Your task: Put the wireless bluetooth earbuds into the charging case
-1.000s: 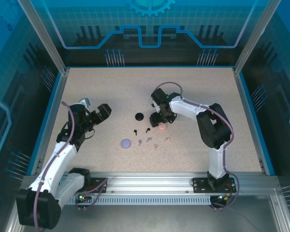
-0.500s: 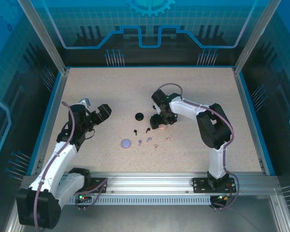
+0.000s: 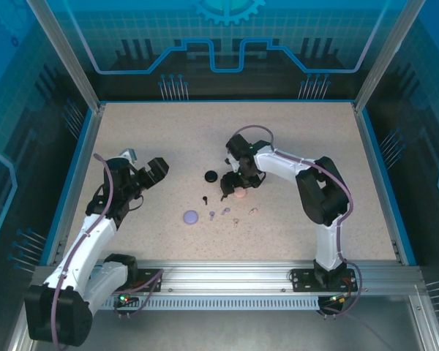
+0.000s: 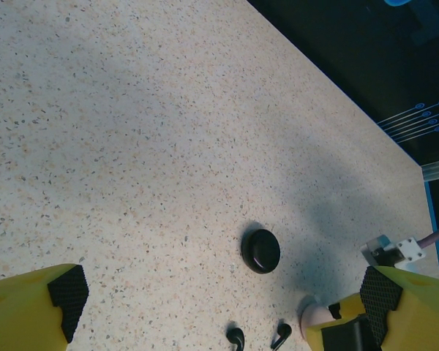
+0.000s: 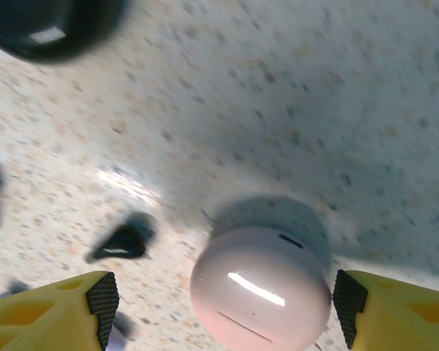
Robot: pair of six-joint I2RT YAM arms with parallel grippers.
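My right gripper [image 3: 235, 187] is low over the table and open, its jaws either side of the closed pale pink charging case [image 5: 260, 289] [image 3: 239, 194]. The case sits close to the right pad [image 5: 347, 298], with a gap on the left side. A black earbud [image 5: 121, 241] lies just left of it. The two black earbuds [image 4: 236, 338] [image 4: 282, 334] lie below the closed black case [image 4: 260, 251] [image 3: 211, 175]. Lavender earbuds [image 3: 212, 214] and pink earbuds [image 3: 253, 211] lie nearer the front. My left gripper [image 4: 223, 292] [image 3: 143, 170] hangs open at the left, holding nothing.
A closed lavender case [image 3: 191, 216] lies front left of the earbuds. A blue raised rim [image 3: 79, 157] borders the speckled table [image 3: 293, 131].
My right gripper has shifted a little to the left, and the pink case between its jaws sits slightly further left too. The left arm has not moved.
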